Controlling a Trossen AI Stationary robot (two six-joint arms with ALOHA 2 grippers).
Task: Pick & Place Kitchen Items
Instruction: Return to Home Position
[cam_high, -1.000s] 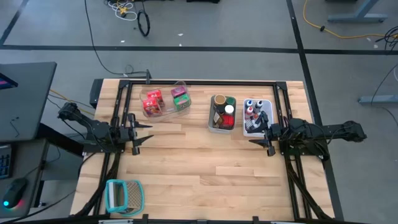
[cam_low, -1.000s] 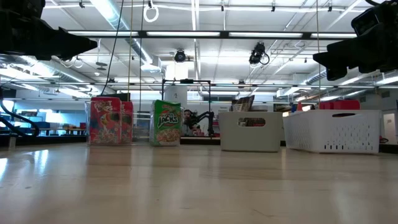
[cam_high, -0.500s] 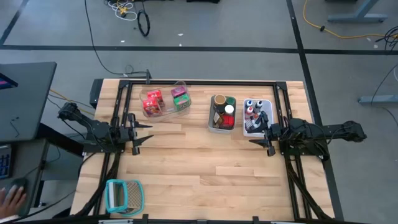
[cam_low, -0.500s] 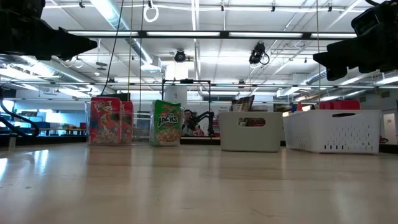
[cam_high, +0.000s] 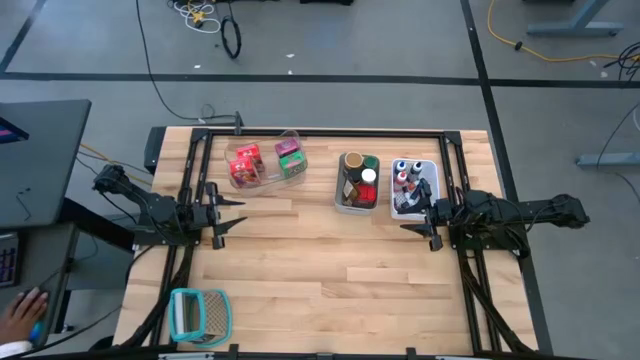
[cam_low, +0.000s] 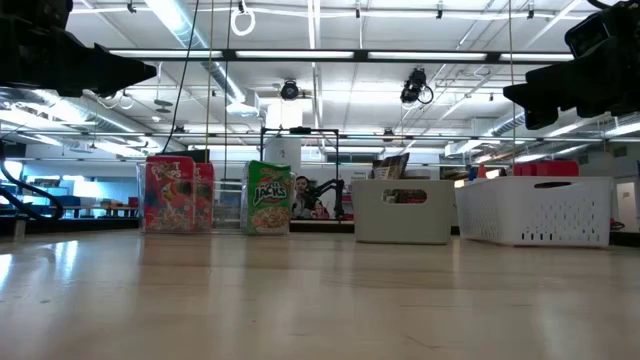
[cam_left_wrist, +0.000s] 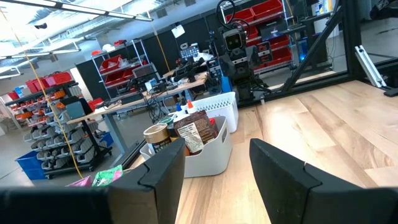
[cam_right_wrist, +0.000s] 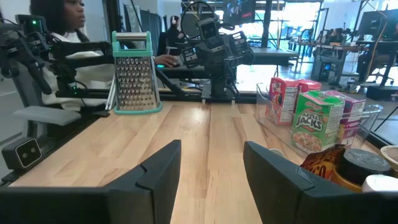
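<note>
The kitchen items stand in three bins along the table's far edge. Red packets (cam_high: 246, 165) and a green packet (cam_high: 291, 158) stand upright in a clear bin (cam_high: 270, 176). A brown-lidded jar (cam_high: 352, 160) and other jars fill a grey bin (cam_high: 343, 203). Small capped bottles (cam_high: 405, 178) sit in a white bin (cam_high: 432, 172). My left gripper (cam_high: 225, 212) hangs level at the table's left side, open and holding nothing. My right gripper (cam_high: 418, 220) hangs level at the right side near the white bin, open and holding nothing.
A teal-and-white box grater (cam_high: 198, 314) stands at the table's near left corner. The wooden top (cam_high: 330, 260) between the two grippers is bare. A person (cam_right_wrist: 62, 25) sits beyond the table's left side, with a hand (cam_high: 20, 312) on the desk there.
Both arms have kept still. A person's hand has come onto the mouse on the desk left of the table.
</note>
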